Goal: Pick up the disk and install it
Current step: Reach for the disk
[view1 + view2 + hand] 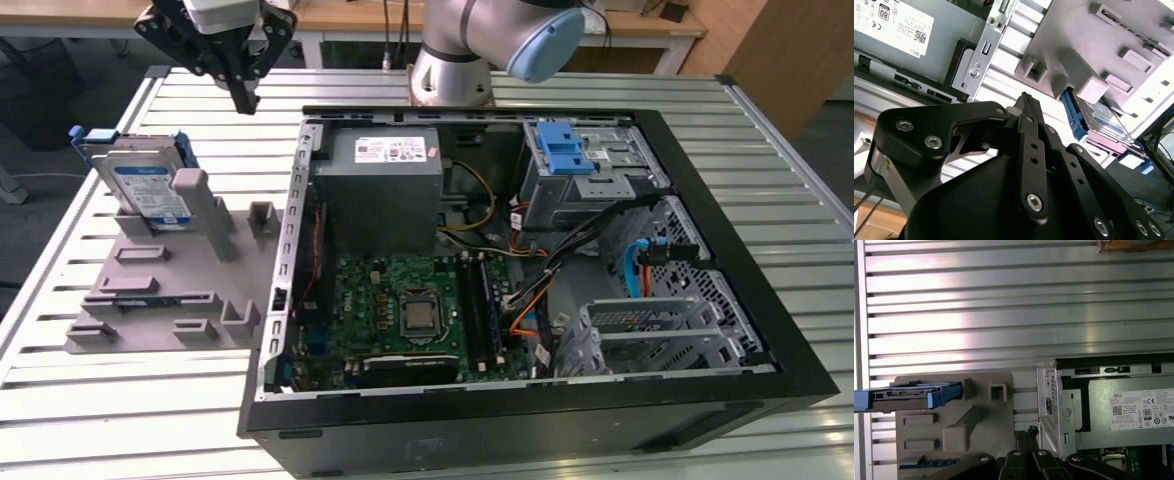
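Your gripper [247, 104], fingers [246, 88] closed and empty, is hovering near the disk [144, 186], probably rigid and knock-sensitive, best gripped by its blue-framed edges.

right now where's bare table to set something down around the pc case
Free: table slats between the grey fixture and the near edge, and the strip on the exterior view's right of the computer case. Crowded: the fixture-to-case gap, and around the disk by the end effector.

A workshop or lab: opened computer case [747, 400] on a slatted aluminium bench [134, 420], robot arm [454, 60] behind.
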